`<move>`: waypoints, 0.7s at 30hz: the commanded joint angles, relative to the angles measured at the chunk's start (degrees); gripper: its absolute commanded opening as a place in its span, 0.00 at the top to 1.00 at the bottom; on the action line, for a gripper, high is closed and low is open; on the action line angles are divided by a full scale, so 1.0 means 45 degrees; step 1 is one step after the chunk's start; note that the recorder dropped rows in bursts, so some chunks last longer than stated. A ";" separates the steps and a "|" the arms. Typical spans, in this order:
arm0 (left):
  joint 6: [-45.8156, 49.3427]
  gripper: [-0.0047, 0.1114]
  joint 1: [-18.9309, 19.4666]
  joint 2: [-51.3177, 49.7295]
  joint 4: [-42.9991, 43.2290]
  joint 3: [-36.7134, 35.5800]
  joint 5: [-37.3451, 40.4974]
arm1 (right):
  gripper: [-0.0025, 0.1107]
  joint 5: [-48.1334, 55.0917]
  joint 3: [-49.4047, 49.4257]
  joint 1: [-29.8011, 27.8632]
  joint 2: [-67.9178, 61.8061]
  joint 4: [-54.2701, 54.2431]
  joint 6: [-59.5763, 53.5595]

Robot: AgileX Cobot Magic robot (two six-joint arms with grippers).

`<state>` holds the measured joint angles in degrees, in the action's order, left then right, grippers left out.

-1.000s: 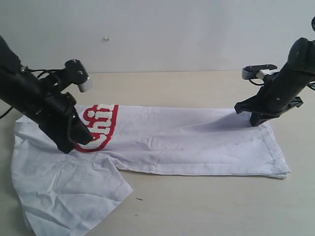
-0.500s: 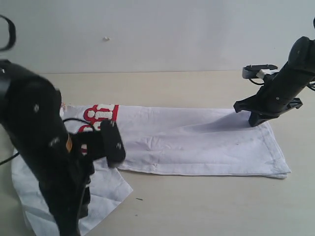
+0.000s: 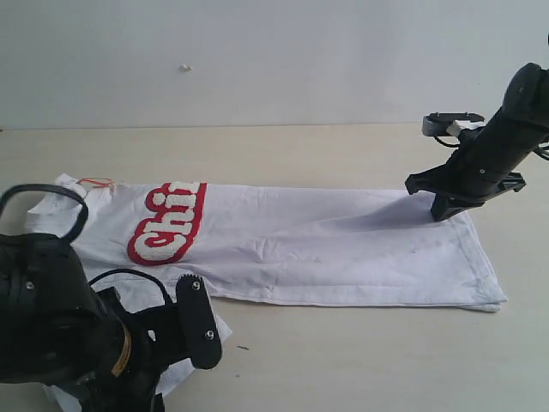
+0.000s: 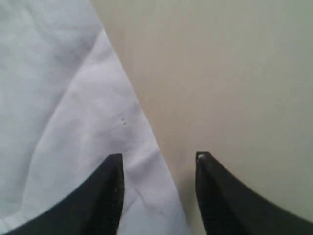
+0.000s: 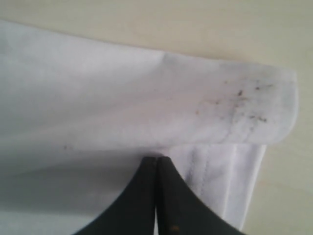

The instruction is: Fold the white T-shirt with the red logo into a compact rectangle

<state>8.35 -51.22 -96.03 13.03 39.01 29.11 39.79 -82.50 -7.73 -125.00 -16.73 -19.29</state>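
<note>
Where the left gripper [image 4: 159, 156] hangs parted, the white T-shirt [image 4: 73, 122] lies beneath.

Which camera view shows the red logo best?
The exterior view. There the red logo lies in plain sight on the white T-shirt, its fuzzy red-outlined letters showing up to the folded edge. Both wrist views show only plain white cloth, with none of the logo.

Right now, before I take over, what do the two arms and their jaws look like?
Both arms are matte black. The left arm is bulky and rounded, with thin black cable loops, a small orange marking and a flat black block on its side. The right arm carries a white-grey fitting near its wrist. Each pair of jaws is black, tapering to narrow tips.
</note>
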 commanded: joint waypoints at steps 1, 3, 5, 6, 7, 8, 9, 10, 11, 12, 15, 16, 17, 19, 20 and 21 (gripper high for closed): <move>-0.2118 0.57 -0.0036 -0.1143 0.2322 -0.0096 0.0068 | 0.98 -0.0032 0.0065 -0.0054 0.0127 -0.0006 -0.0018; -0.2118 0.64 -0.0036 -0.1387 0.2322 -0.0080 0.0163 | 0.98 -0.0032 0.0065 -0.0054 0.0127 -0.0006 -0.0018; -0.2095 0.83 -0.0036 -0.1421 0.2353 -0.0014 0.0587 | 0.98 -0.0055 0.0065 -0.0054 0.0127 -0.0036 -0.0018; -0.2095 0.91 -0.0036 -0.1367 0.2353 0.0113 0.0885 | 0.98 -0.0055 0.0065 -0.0054 0.0127 -0.0036 -0.0018; -0.2055 0.96 -0.0036 -0.1198 0.2192 0.0557 0.1660 | 0.98 -0.0078 0.0065 -0.0054 0.0127 -0.0036 -0.0018; -0.2007 0.96 -0.0036 -0.1042 0.1984 0.0831 0.2001 | 0.98 -0.0078 0.0065 -0.0054 0.0127 -0.0036 -0.0018; -0.1720 0.96 -0.0036 -0.0622 0.1568 0.1272 0.2509 | 0.98 -0.0105 0.0065 -0.0054 0.0127 -0.0036 -0.0018; -0.1409 0.96 -0.0036 -0.0342 0.1299 0.1446 0.2703 | 0.98 -0.0105 0.0065 -0.0054 0.0127 -0.0036 -0.0018; -0.0874 0.96 -0.0036 0.0272 0.1033 0.1549 0.2852 | 0.98 -0.0124 0.0065 -0.0054 0.0127 -0.0036 -0.0018; -0.0535 0.96 -0.0036 0.0884 0.1007 0.1549 0.2852 | 0.98 -0.0162 0.0065 -0.0054 0.0127 -0.0036 -0.0018; -0.0141 0.96 -0.0036 0.1783 0.1816 0.1549 0.2743 | 0.98 -0.0184 0.0065 -0.0054 0.0127 0.0013 -0.0018; -0.0141 0.96 -0.0036 0.2120 0.3389 0.1549 0.2607 | 0.98 -0.0184 0.0065 -0.0054 0.0127 0.0037 -0.0018; -0.0141 0.96 -0.0014 0.2208 0.4181 0.1549 0.2511 | 0.98 -0.0184 0.0065 -0.0054 0.0127 0.0037 -0.0018; -0.0812 0.96 0.0215 0.2200 0.7057 0.1549 0.1733 | 0.98 -0.0136 0.0065 -0.0054 0.0127 0.0034 -0.0018; -0.1248 0.96 0.0404 0.2131 0.7956 0.1549 0.1275 | 0.98 -0.0142 0.0065 -0.0054 0.0127 0.0034 -0.0041; -0.1606 0.96 0.0642 0.2038 0.8784 0.1549 0.0745 | 0.98 -0.0142 0.0065 -0.0054 0.0127 0.0034 -0.0091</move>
<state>4.90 -50.13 -86.50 42.48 45.77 37.57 39.38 -82.50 -7.73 -125.00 -16.73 -19.29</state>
